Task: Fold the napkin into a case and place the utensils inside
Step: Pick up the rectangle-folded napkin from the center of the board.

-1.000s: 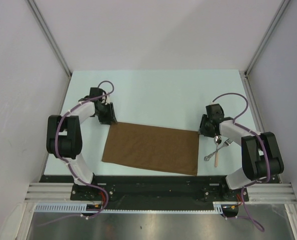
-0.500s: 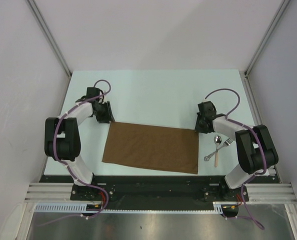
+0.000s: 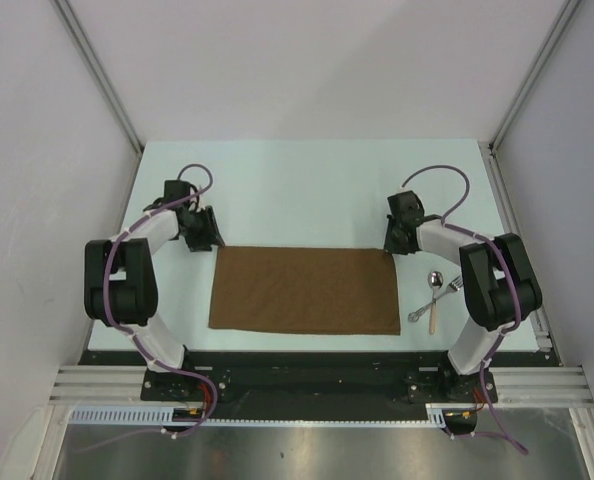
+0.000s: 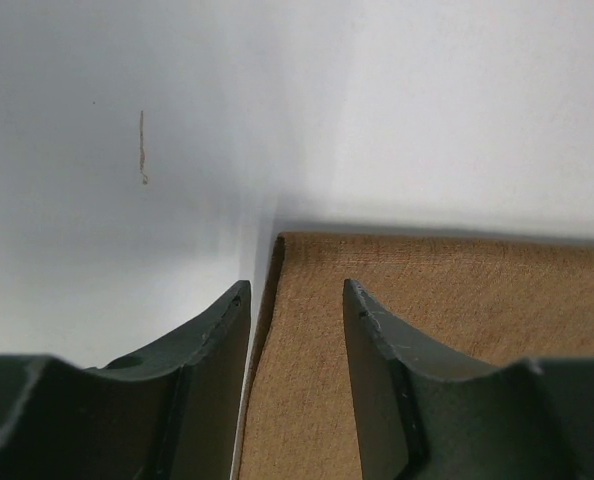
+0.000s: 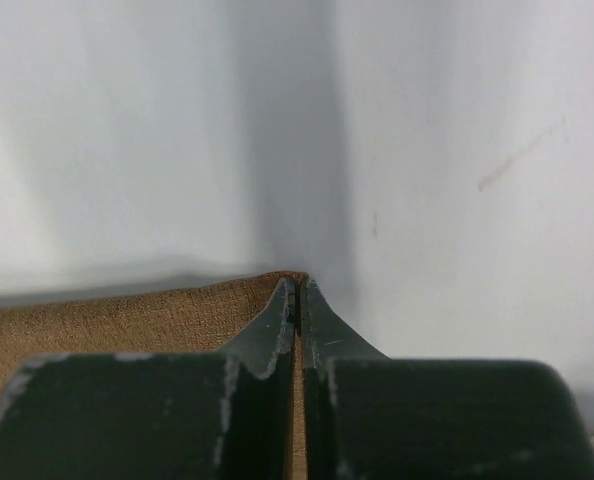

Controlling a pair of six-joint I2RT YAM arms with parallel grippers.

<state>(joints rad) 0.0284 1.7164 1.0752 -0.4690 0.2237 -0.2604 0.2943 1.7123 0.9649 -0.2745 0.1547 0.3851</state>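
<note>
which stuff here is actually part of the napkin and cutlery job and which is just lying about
Part of the job:
- napkin
- spoon
- fork
- right gripper, shut on a napkin corner
- left gripper, open astride the napkin's edge

Just there:
- table
- purple cables
- metal rail

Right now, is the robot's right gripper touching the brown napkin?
Touching. The right wrist view shows the right gripper pinched shut on the brown napkin at its corner.
</note>
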